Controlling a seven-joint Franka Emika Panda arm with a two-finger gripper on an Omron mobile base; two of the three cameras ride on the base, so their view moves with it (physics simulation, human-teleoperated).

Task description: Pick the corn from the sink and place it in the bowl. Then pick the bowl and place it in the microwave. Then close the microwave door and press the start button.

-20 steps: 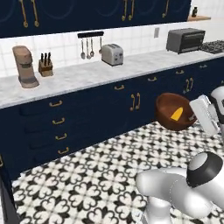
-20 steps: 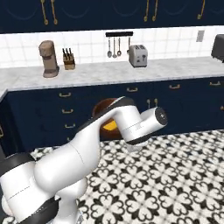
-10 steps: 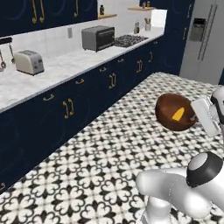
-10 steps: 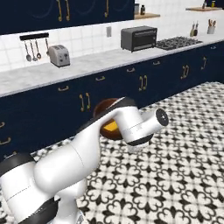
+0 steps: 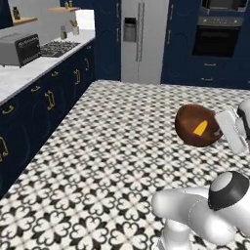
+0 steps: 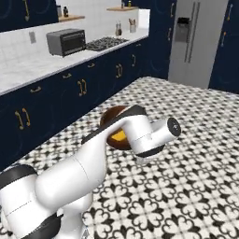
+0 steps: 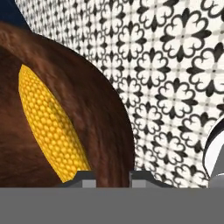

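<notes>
One cob, corn [image 5: 199, 129], lies inside bowl [image 5: 195, 125]; bowl carried above patterned floor [image 5: 112, 146], rim clamped in gripper [image 7: 108, 177]. Step in hand: transport to microwave. Next move needs approach to its open cavity.
</notes>
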